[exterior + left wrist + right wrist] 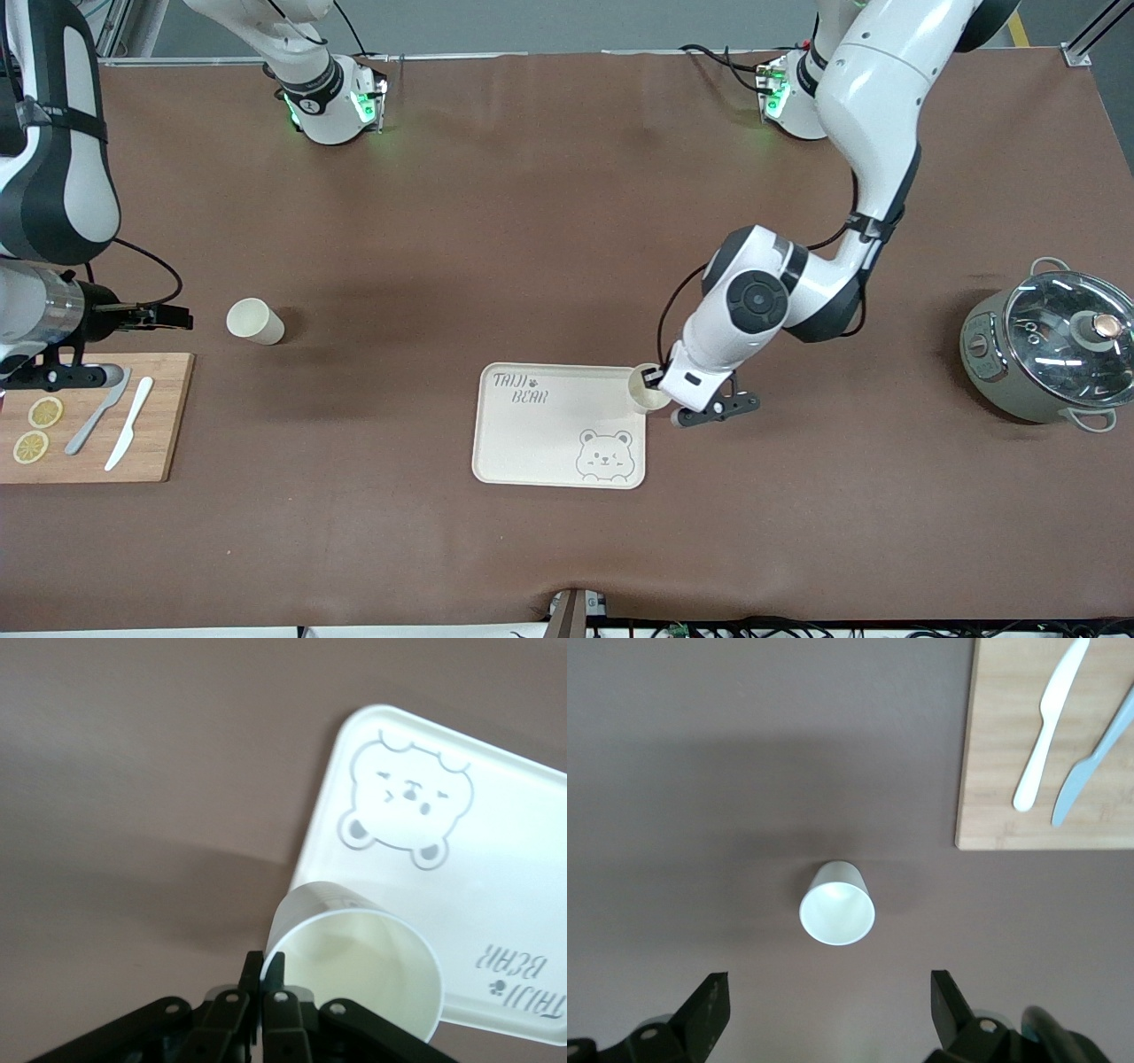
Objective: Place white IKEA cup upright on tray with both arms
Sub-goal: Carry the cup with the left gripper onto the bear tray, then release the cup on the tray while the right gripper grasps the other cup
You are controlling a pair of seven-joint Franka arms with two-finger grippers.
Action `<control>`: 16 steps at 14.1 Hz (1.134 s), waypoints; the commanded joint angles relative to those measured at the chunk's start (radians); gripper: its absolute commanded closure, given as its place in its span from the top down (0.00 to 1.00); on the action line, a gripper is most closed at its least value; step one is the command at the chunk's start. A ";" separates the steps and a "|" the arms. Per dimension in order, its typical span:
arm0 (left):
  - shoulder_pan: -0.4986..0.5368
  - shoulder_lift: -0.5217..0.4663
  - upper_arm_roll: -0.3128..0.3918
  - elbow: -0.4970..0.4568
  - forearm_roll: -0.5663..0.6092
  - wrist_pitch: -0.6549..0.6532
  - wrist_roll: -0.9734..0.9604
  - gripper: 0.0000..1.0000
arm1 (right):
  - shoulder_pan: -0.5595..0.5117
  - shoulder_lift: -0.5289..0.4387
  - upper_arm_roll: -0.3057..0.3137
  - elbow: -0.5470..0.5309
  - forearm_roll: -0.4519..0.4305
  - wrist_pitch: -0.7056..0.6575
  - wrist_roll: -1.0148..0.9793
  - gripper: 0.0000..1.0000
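A white cup [649,395] [354,943] hangs slightly tilted, mouth up, over the corner of the cream bear tray [549,434] [505,895] toward the left arm's end. My left gripper [654,378] [263,976] is shut on its rim, one finger inside and one outside. I cannot tell whether its base touches the tray. A second white cup [255,321] [837,902] stands upright on the brown table, mouth up. That gripper is open, well higher than the cup, a short way off toward the right arm's end, holding nothing.
A wooden cutting board [164,425] [1001,771] with two lemon slices [37,430], a grey knife [97,412] and a white knife [129,434] lies under the right arm. A grey pot with a glass lid [1050,354] stands at the left arm's end.
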 commanded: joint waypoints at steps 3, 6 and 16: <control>-0.074 0.095 0.039 0.087 0.013 0.018 -0.064 0.00 | -0.070 -0.019 0.014 -0.184 -0.011 0.114 0.007 1.00; -0.109 0.112 0.065 0.087 0.012 0.042 -0.069 0.00 | -0.086 -0.037 0.014 -0.342 -0.002 0.281 0.006 1.00; -0.051 -0.060 0.068 0.086 0.163 -0.098 -0.045 1.00 | -0.106 -0.030 0.016 -0.557 -0.001 0.560 0.006 0.50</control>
